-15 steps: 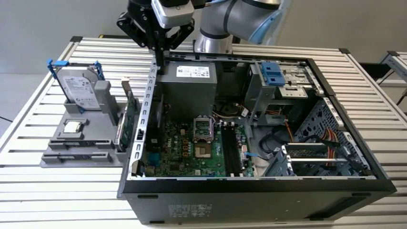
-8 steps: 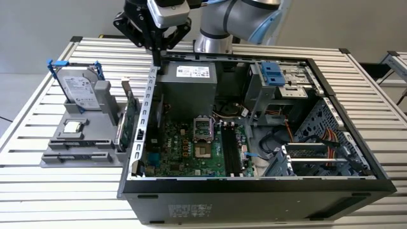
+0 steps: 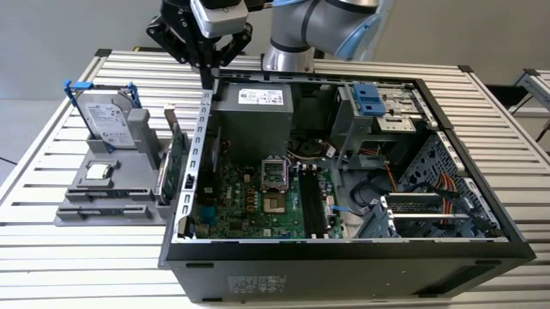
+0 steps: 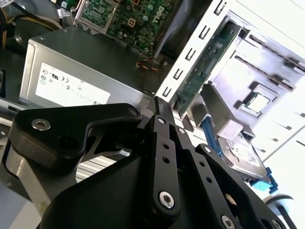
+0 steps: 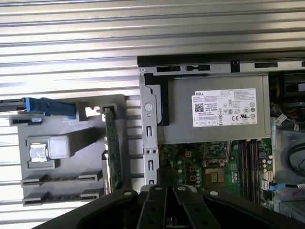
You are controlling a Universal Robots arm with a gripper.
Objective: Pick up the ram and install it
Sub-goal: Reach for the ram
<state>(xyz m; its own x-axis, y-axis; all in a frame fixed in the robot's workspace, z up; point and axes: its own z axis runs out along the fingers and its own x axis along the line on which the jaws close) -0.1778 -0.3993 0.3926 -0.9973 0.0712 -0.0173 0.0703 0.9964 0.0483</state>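
My gripper [image 3: 207,78] hangs over the back corner of the open computer case [image 3: 344,248], on the exterior view's left, above the case's side wall. Its black fingers are shut tip to tip in both wrist views [image 4: 159,102] [image 5: 164,175], with nothing showing between them. The ram is hidden: the grey holder [image 3: 129,215] beside the case has two long narrow slots [image 5: 62,179], and I cannot tell whether a stick stands in them. The motherboard's dark memory slots [image 3: 311,203] [image 5: 248,157] lie beside the processor socket [image 3: 273,172].
On the holder stand a hard drive [image 3: 110,122] in a blue bracket, a square silver processor chip [image 3: 99,170] and a green expansion card [image 3: 176,161] on edge. The grey power supply [image 3: 254,116] sits below the gripper. Cables and drive cages crowd the case's right side.
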